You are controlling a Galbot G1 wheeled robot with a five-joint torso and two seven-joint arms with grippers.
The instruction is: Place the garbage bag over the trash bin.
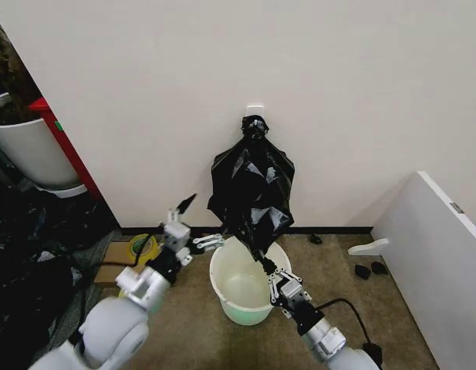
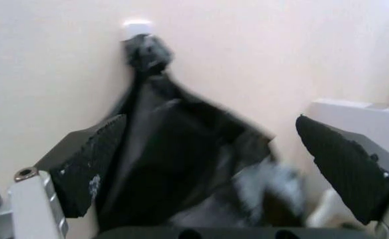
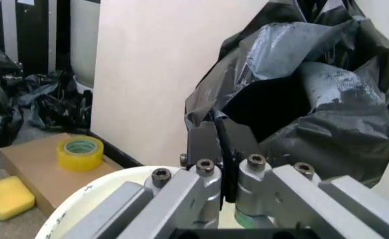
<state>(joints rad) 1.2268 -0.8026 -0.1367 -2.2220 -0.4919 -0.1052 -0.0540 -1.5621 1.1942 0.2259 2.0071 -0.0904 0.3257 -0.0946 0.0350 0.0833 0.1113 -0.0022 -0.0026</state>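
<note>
The thin, glossy, crinkled black plastic garbage bag [image 1: 251, 193] hangs from a small white hook [image 1: 255, 109] on the wall, its lower folds dangling just above the round cream-white plastic trash bin [image 1: 222, 279], which stands on the floor against the wall. Our right gripper [image 1: 269, 269] sits over the bin's near rim with its fingers pinched tight on a low fold of the bag — the right wrist view shows black film clamped between them. Our left gripper [image 1: 197, 225] hovers beside the bin's left rim, jaws spread wide, holding nothing, facing the bag.

We judge the bag is not yet over the bin; the step in hand is opening its mouth. To do it well, we should bring the left jaws onto a single layer of the loose edge opposite the right grip, not a bunched fold, then draw the two grips apart and down past the rolled rim. The film looks slippery and thin — slow pulls, or it slips free or tears

Left of the bin lie a brown cardboard box [image 3: 38, 162], a roll of yellow tape [image 3: 80, 152] and a yellow sponge [image 3: 7, 196]
</note>
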